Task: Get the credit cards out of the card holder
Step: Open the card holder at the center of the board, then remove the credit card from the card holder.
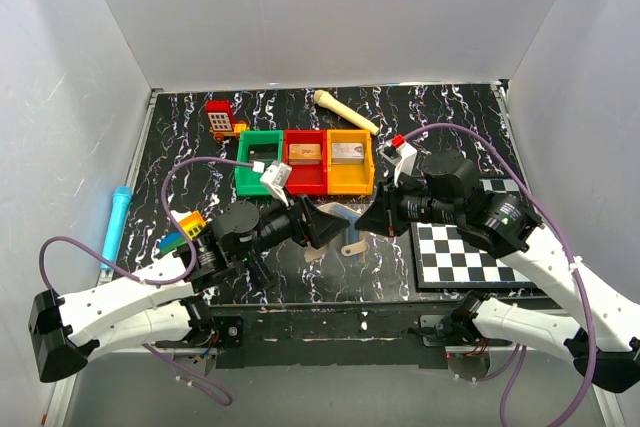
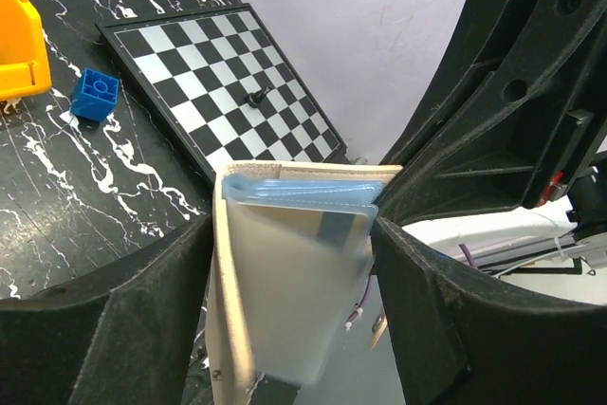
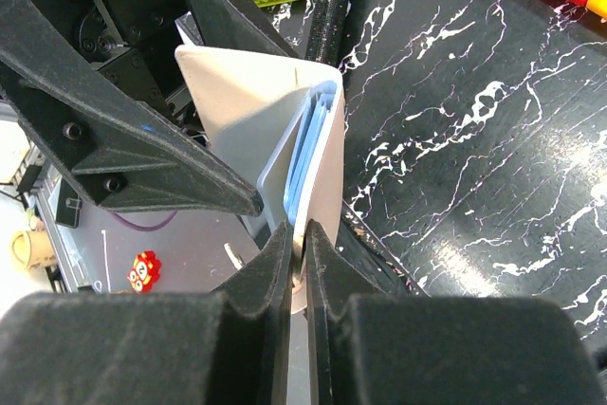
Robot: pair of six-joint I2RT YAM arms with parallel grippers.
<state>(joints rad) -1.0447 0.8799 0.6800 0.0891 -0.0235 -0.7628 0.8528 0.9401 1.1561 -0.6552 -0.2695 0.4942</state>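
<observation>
The card holder point(image 1: 336, 210) hangs open between the two arms above the table's near middle. Its tan rim and pale blue-grey lining point(image 2: 285, 272) stand in the lower middle of the left wrist view. Blue edges of credit cards point(image 2: 303, 191) show in the pocket, and again in the fold point(image 3: 303, 158) in the right wrist view. My right gripper point(image 3: 298, 234) is shut on one flap of the card holder point(image 3: 237, 92). My left gripper point(image 2: 289, 263) is open, one finger on each side of the holder. From above, the left gripper point(image 1: 318, 223) faces the right gripper point(image 1: 376, 215).
A chequered board point(image 1: 470, 247) lies at the right, with a small black piece point(image 2: 254, 99) on it and a blue brick point(image 2: 95, 94) beside it. Green point(image 1: 258, 185), red point(image 1: 305, 187) and orange point(image 1: 350, 185) bins stand behind. Toy bricks point(image 1: 185, 227) sit at the left.
</observation>
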